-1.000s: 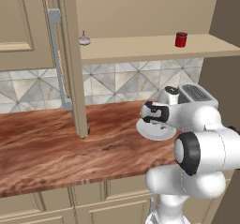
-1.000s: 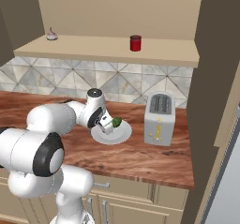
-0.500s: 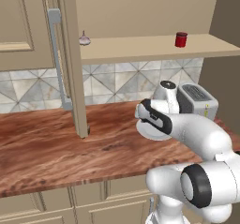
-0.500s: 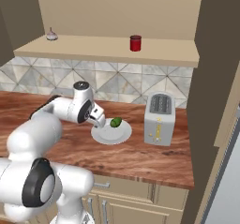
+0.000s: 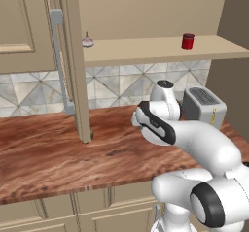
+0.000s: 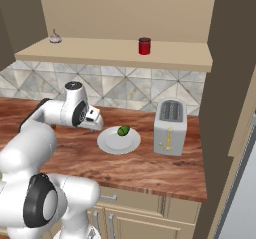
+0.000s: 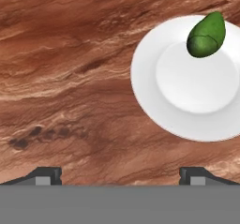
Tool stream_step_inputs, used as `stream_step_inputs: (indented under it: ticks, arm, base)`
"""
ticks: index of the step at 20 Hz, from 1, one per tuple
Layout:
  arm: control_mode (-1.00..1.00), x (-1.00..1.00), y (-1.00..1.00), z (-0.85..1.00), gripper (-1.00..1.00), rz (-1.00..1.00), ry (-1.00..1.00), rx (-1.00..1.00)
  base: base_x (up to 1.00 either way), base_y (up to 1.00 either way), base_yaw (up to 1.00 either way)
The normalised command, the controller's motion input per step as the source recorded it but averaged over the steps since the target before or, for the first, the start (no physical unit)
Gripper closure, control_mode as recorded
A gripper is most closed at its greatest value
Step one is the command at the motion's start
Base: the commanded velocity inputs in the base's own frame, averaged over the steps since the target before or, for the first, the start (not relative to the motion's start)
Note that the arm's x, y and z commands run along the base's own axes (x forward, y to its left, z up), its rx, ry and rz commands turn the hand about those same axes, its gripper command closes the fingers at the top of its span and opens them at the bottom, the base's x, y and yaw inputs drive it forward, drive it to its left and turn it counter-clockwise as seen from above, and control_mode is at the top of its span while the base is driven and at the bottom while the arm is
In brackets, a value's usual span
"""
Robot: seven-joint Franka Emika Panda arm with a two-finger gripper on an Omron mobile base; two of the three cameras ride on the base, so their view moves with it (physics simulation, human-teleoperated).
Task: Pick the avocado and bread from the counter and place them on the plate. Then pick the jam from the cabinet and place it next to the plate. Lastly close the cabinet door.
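Observation:
The dark-green avocado (image 6: 123, 130) (image 7: 206, 35) lies on the far rim of the white plate (image 6: 112, 144) (image 7: 187, 92), which rests on the wood-grain counter (image 6: 150, 168) (image 7: 70, 78). My gripper (image 6: 96, 124) (image 7: 121, 176) hangs open and empty just left of the plate, low over bare counter, its fingertips (image 7: 47, 174) set wide apart. The red jam (image 5: 187, 41) (image 6: 144, 46) stands on the cabinet shelf (image 5: 146, 49). The cabinet door (image 5: 73, 61) stands open, edge-on, with its grey handle (image 5: 57, 56). The bread is out of view.
A grey toaster (image 6: 170, 126) (image 5: 204, 107) stands right of the plate. A pale garlic bulb (image 5: 87, 41) (image 6: 55, 37) sits at the shelf's left end. A tall dark panel (image 6: 230, 83) closes off the counter on the right.
My hand has swung left off the plate to the bare counter beside it. The avocado stays on the plate.

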Motion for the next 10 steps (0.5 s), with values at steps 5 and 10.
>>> stream_step_inputs:
  ticks: [5,10]
  arm:
    - [-1.00,0.00,0.47,0.30,-1.00,0.10,0.07,0.00]
    - [-1.00,0.00,0.43,0.13,-1.00,0.08,0.00,0.00]
  base:
    - [0.00,0.00,0.00]
    - [0.00,0.00,0.00]
